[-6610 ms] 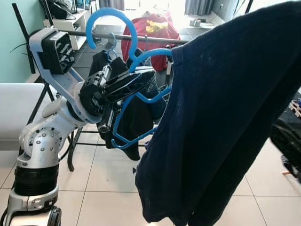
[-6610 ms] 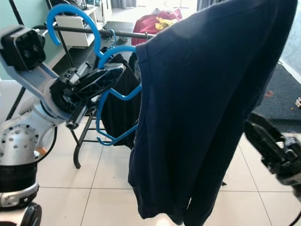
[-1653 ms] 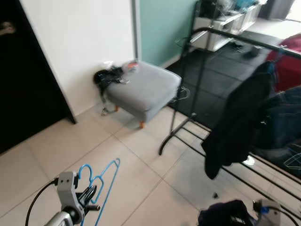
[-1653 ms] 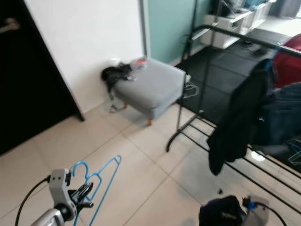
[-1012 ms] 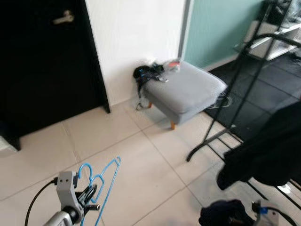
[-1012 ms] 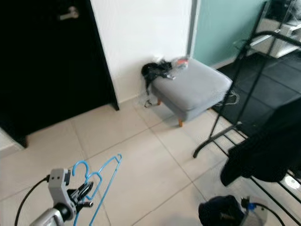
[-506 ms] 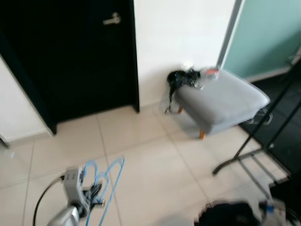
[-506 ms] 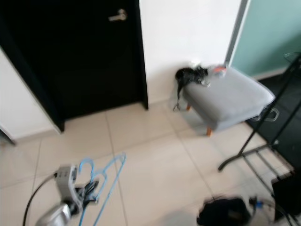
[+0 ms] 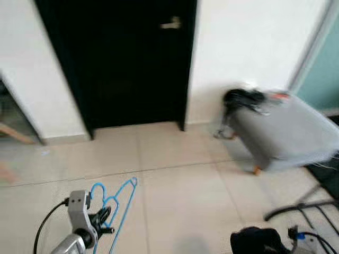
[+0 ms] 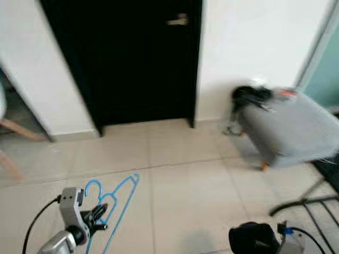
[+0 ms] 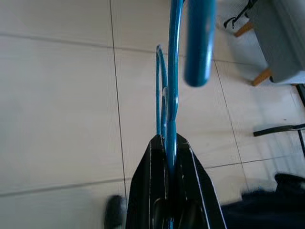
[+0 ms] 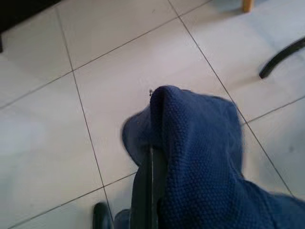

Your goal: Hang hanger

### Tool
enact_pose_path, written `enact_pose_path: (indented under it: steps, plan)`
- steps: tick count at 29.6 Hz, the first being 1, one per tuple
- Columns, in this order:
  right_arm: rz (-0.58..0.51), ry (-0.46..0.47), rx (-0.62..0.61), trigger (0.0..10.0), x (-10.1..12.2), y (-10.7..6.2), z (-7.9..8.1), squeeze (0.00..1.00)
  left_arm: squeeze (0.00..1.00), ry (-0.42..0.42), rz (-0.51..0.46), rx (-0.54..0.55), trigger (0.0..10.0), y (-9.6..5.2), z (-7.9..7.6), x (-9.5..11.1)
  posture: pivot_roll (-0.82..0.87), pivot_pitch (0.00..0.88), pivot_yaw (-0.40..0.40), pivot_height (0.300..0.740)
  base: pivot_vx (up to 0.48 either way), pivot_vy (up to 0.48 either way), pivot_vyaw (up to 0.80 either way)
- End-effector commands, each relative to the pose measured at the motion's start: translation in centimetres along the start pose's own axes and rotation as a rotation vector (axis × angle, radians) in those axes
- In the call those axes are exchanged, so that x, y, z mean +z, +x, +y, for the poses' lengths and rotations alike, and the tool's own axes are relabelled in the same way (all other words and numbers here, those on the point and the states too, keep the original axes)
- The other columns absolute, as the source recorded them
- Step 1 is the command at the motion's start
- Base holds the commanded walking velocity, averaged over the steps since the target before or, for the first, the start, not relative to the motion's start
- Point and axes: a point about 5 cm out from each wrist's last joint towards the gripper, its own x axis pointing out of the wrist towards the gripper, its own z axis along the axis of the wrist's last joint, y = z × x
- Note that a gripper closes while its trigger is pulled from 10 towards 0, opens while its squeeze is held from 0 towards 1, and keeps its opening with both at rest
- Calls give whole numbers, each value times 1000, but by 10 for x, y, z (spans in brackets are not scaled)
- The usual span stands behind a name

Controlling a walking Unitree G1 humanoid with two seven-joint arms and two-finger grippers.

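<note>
A light-blue wire hanger (image 9: 115,202) sticks up from my left gripper (image 9: 104,219), low at the left over the floor tiles. The left wrist view has the black fingers (image 11: 152,181) shut on the hanger's wires (image 11: 172,86), its hook end close to the lens. Low at the right, my right gripper (image 12: 151,157) is shut on a bunched navy-blue knit garment (image 12: 205,152), which covers most of the fingers. That garment (image 9: 255,241) hangs as a dark lump by the right wrist.
A black door (image 9: 127,63) with a metal handle (image 9: 170,24) stands straight ahead in a white wall. A grey footstool (image 9: 288,135) with dark items (image 9: 241,98) on it sits at the right. A black rack foot (image 9: 299,207) lies in front of it. Beige tiled floor (image 9: 180,185) spreads ahead.
The camera has swung left: the door has come to the middle, the footstool has slid right, and the rack has nearly left the view. Both grippers keep their holds.
</note>
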Motion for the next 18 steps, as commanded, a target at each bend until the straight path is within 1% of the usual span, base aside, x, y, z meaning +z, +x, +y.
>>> enact_pose_path:
  steps: [1, 7, 18]
  plan:
    - [-12, 2, 1, 10000, -2, -1, -1, 0, 0, 9, 0, 1, 10000, -1, 3, -1, 3, 66, -40, 740, 0, 0, 650]
    - [-15, -2, 9, 10000, -2, -2, -1, 0, 0, 11, -1, -2, 10000, -2, 4, -1, 2, 90, -41, 740, 0, 0, 651]
    - [-39, -5, 22, 10000, -2, -2, 3, 0, 0, 17, -5, -11, 10000, -2, 4, 1, 2, 98, -31, 740, 0, 0, 655]
